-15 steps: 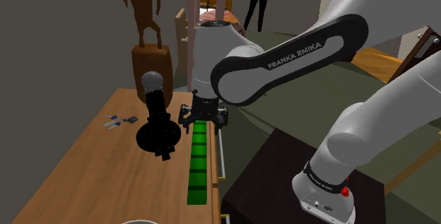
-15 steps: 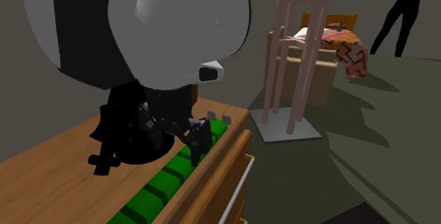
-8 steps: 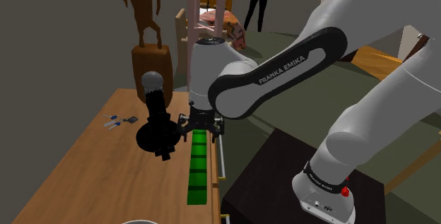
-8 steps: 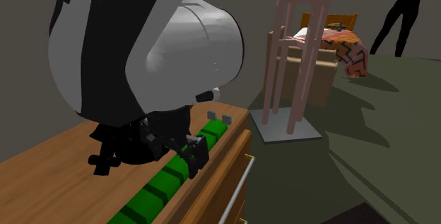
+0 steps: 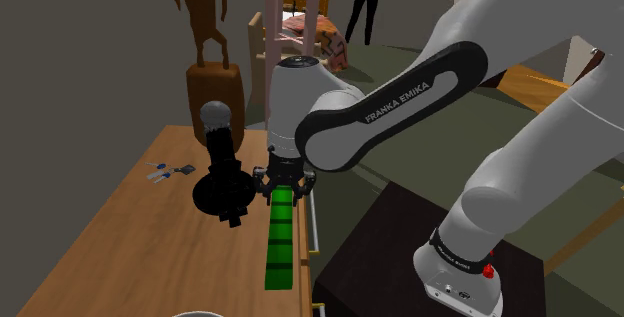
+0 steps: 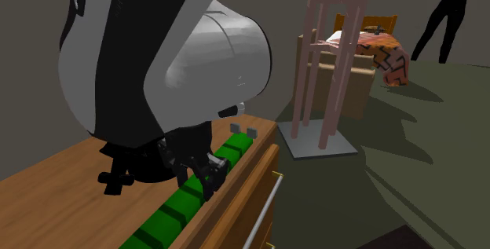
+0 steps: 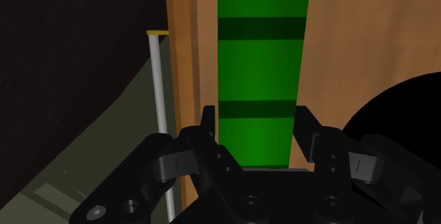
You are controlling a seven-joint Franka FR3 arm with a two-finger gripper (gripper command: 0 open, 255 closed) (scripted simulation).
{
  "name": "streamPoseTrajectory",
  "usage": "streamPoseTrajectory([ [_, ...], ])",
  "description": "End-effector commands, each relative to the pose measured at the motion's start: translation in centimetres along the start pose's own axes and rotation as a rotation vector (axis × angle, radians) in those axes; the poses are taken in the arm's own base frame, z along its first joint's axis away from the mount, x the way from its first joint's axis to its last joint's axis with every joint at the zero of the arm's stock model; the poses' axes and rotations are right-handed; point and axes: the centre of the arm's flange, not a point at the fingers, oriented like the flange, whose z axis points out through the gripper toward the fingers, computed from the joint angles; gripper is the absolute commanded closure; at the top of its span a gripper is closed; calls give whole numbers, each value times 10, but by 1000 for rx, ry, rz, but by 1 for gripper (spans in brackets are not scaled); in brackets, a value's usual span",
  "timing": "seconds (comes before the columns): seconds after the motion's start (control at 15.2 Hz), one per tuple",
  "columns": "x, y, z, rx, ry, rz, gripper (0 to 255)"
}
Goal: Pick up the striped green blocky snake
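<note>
Because the striped green snake (image 7: 263, 60) lies flat and lengthwise along the edge of the wooden top (image 5: 130, 245), the gripper (image 7: 256, 120) straddles it crosswise from above. Its fingers are narrowed against the green sides with no gap showing, so I judge the snake clasped, not yet lifted. Just beside it stands a black round-based object (image 5: 222, 180), leaving little room there. Farther off, a pink frame (image 6: 326, 67) stands on the floor.
</note>
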Motion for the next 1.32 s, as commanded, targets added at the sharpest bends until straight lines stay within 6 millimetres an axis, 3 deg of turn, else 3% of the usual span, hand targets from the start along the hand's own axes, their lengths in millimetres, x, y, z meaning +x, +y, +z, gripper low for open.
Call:
streamPoseTrajectory([
  [0.0,0,0,1,-1,-1,0,255],
  [0.2,0,0,1,-1,-1,0,255],
  [1.25,1,-3,-79,-1,-1,0,255],
])
